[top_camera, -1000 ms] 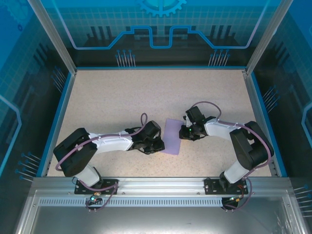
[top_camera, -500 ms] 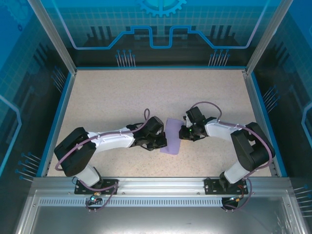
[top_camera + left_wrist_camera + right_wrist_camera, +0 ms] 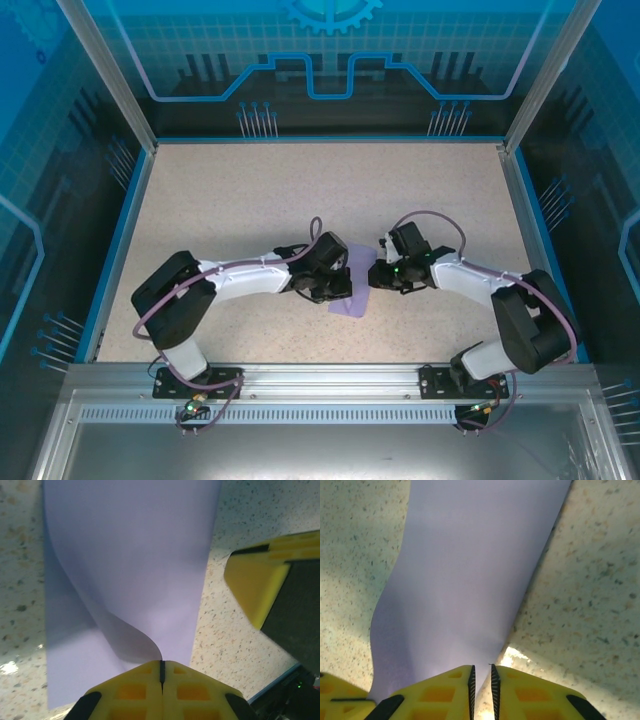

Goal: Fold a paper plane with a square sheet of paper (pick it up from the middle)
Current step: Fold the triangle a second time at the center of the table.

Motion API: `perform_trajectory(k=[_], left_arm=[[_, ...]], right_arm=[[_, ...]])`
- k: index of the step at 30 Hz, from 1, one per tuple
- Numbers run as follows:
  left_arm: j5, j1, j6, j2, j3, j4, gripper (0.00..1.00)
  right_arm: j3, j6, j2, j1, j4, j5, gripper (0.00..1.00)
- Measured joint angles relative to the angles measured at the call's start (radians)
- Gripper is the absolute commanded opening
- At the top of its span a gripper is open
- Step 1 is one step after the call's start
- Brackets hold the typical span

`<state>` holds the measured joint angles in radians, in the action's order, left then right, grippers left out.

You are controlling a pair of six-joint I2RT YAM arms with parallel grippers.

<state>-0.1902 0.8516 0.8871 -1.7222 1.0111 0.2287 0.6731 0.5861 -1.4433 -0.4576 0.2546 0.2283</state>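
Lavender square sheet of paper (image 3: pixel 135 570) curled upward; left claw (image 3: pixel 161 672) apparently pinching edge.

The surface (image 3: pixel 240 190) was a beige, speckled, stone-look top, and up close the wrist views showed dark and tan flecks all over it, plus a couple of shiny glare spots. A blue border (image 3: pixel 320 139) ran round its edges. Aluminium frame posts (image 3: pixel 103 65) stood at the far corners, with see-through blue panels (image 3: pixel 330 55) behind and at the sides, printed with a grid, circuit-style lines and a gear shape. A metal rail (image 3: pixel 320 378) ran along the near edge.
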Motion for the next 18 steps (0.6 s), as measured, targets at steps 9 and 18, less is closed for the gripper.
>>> perform_trajectory(k=[9, 18], left_arm=[[-0.033, -0.001, -0.026, -0.082, 0.076, 0.005, 0.05], [-0.059, -0.001, -0.034, -0.145, 0.132, 0.008, 0.05]], right_arm=[[-0.079, 0.036, 0.011, 0.002, -0.049, 0.067, 0.15], [-0.172, 0.092, 0.109, 0.002, -0.090, 0.132, 0.12]])
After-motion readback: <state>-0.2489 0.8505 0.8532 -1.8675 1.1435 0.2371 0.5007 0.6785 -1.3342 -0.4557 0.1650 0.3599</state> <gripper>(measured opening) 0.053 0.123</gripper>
